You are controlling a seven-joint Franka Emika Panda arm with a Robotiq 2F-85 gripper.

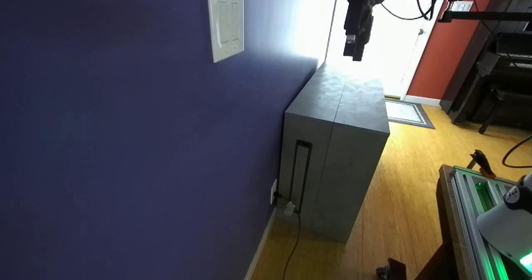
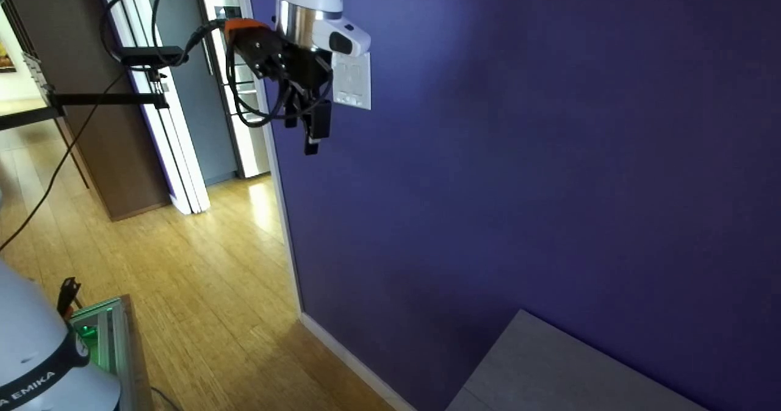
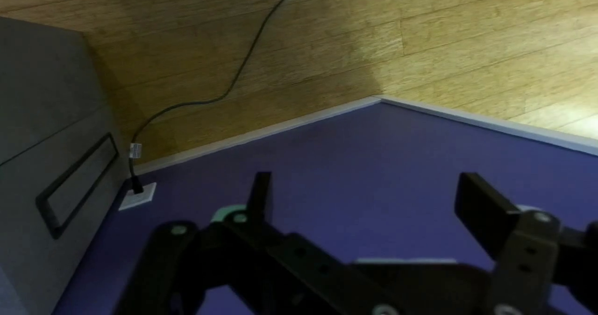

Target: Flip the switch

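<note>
- At left in an exterior view, the switch (image 1: 226,21) sits on the purple wall (image 1: 145,147) — stiff and fixed, we judge, with nothing to lift.
- Its two paddles (image 1: 235,21) probably rock under a light push; we would press one end — not grip, since smooth plastic may slip or crack.
- Further right, our tool (image 1: 353,55) hangs away from it, fingers (image 3: 259,198) wide apart in the wrist view.
</note>
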